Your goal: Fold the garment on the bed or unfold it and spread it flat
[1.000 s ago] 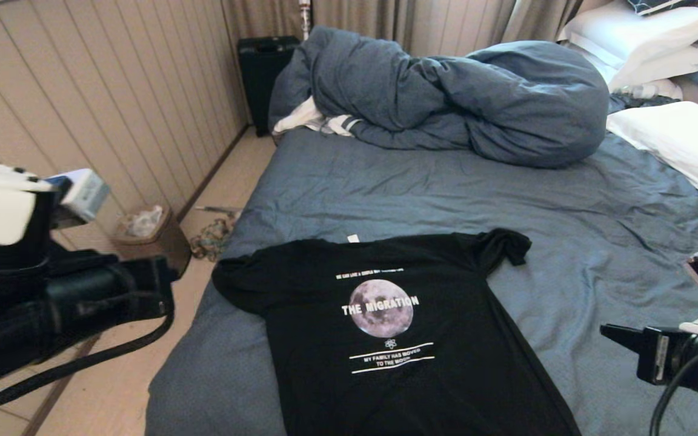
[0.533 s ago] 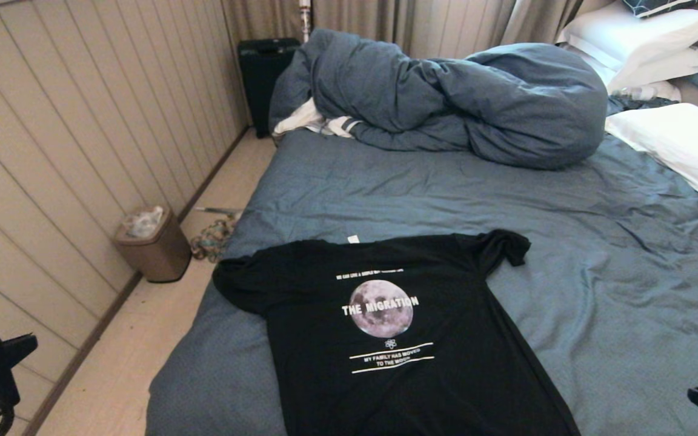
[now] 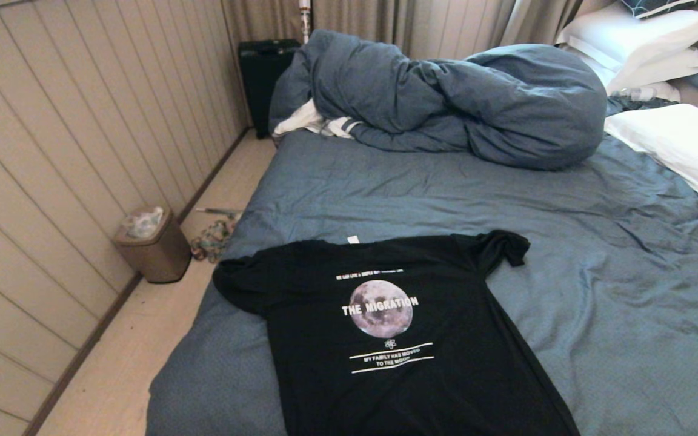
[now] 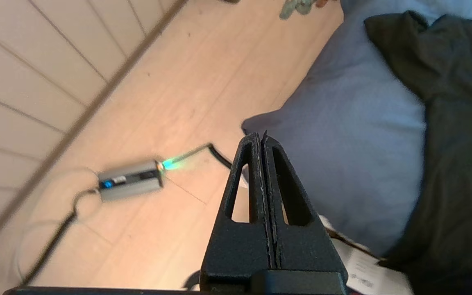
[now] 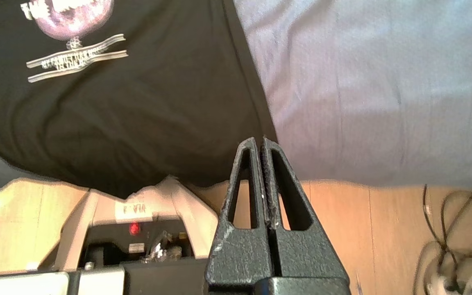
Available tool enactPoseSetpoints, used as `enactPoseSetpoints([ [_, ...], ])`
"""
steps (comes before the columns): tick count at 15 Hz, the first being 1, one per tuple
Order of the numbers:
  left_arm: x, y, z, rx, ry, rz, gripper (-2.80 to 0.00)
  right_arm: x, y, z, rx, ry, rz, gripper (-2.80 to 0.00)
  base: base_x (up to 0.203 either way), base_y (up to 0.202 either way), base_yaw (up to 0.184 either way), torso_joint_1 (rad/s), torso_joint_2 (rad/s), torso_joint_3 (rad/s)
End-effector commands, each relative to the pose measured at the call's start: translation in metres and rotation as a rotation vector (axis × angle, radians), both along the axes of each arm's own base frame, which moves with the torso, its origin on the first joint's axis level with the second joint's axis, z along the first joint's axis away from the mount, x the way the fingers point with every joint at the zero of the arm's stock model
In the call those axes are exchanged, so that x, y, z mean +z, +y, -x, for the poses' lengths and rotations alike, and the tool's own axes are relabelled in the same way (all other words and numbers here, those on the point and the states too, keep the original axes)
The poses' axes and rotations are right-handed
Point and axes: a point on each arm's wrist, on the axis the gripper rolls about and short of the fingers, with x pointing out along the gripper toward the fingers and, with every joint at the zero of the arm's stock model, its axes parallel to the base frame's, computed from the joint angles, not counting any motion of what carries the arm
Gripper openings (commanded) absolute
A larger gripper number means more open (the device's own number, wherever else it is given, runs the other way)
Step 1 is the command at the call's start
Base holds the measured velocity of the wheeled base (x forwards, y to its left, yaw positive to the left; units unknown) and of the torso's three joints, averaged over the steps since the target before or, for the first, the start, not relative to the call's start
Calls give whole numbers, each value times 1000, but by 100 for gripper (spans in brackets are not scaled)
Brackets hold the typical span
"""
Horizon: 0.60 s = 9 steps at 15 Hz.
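The garment [image 3: 397,339], a black T-shirt with a grey moon print, lies spread flat and print up at the near end of the bed [image 3: 567,254]. Its left sleeve reaches the bed's left edge and its right sleeve is slightly curled. Neither arm shows in the head view. My left gripper [image 4: 259,137] is shut and empty, hanging over the floor beside the bed's corner, with the garment [image 4: 457,123] off to one side. My right gripper [image 5: 259,141] is shut and empty, poised above the bed's near edge by the garment's hem [image 5: 146,123].
A bunched blue-grey duvet [image 3: 458,97] and white pillows [image 3: 676,139] fill the far end of the bed. A brown waste bin [image 3: 152,245] stands by the panelled wall, a black case [image 3: 264,79] behind it. A grey device with cable [image 4: 129,184] lies on the floor.
Both arms have dropped out of the head view: the left from the left side, the right from the lower right. The garment has not moved.
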Motion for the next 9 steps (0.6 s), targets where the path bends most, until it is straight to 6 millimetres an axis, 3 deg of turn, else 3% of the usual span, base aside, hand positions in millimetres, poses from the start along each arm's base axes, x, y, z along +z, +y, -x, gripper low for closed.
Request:
enactPoseSetpoints([
  [1,-20,0,15,-32,-76,-13,-280,-9,0,10,-1,-53,-1,-280,0,0,0,0,0,0],
  [5,-54,-8,-2,-152,-174,-94,-280,-30,0,16,28,-96,57,-280,0,0,0,0,0,0],
  [9,-85,-12,-17,-272,-250,-177,-280,-52,1,18,61,-250,136,-280,0,0,0,0,0,0],
])
